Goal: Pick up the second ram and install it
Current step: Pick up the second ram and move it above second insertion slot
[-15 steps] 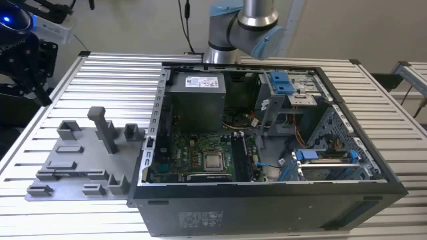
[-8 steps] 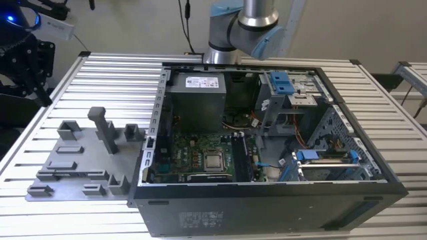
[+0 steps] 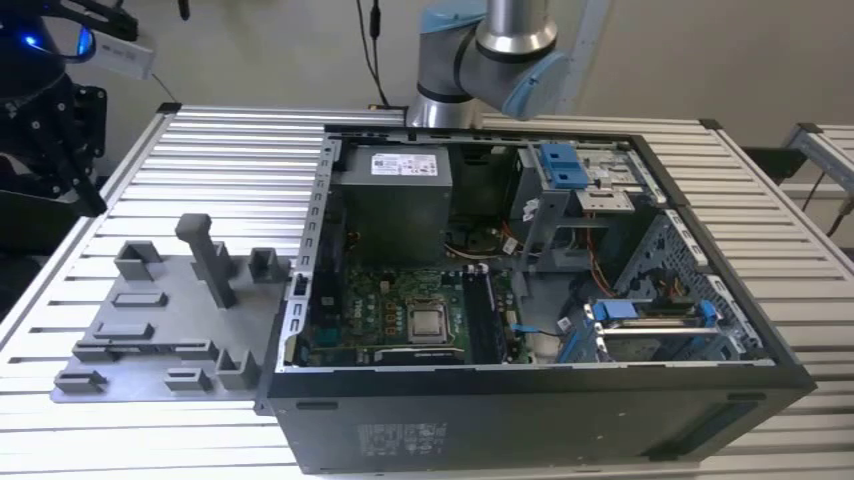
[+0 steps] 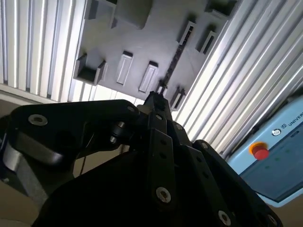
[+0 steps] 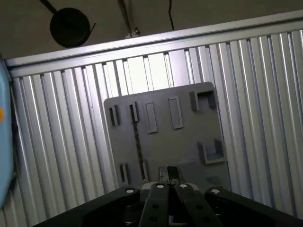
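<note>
Above the grey tray (image 5: 189, 142) hangs the gripper (image 5: 168, 174), apart from it, with its fingers together and nothing between them in both wrist views. The second ram (image 5: 138, 142) stands on edge in a slot of the tray, a thin dark strip untouched by the gripper. Just beside the tray, on the exterior view's right, the open computer case (image 3: 534, 430) lies on the slatted table (image 3: 200, 140).

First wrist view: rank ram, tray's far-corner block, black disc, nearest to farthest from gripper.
1. ram, on the tray just ahead of the gripper.
2. far-corner block, at the tray's far edge.
3. black disc, beyond the table edge.
</note>
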`<move>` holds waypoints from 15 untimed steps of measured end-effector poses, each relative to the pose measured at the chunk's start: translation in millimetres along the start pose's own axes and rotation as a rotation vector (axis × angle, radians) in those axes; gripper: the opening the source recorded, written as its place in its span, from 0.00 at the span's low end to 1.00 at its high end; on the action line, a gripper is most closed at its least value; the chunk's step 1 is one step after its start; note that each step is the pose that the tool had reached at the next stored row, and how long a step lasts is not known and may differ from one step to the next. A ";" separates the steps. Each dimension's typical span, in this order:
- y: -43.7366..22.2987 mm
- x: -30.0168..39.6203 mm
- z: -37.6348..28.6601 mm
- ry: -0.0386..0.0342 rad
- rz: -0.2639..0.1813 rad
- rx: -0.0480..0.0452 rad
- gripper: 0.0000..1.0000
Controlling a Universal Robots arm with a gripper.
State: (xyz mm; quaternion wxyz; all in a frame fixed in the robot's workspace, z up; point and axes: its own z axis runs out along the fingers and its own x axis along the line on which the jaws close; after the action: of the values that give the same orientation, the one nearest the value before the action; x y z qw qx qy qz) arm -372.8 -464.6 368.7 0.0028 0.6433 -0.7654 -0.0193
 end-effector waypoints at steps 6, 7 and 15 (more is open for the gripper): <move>-0.4 1.3 5.5 0.0017 -0.065 0.0020 0.11; -0.5 1.7 6.3 0.0019 -0.074 0.0030 0.11; -1.6 7.1 11.2 0.0005 -0.116 0.0169 0.11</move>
State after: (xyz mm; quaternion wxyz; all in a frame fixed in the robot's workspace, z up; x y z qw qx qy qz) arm -372.7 -471.6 357.3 -0.0036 0.6867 -0.7269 -0.0127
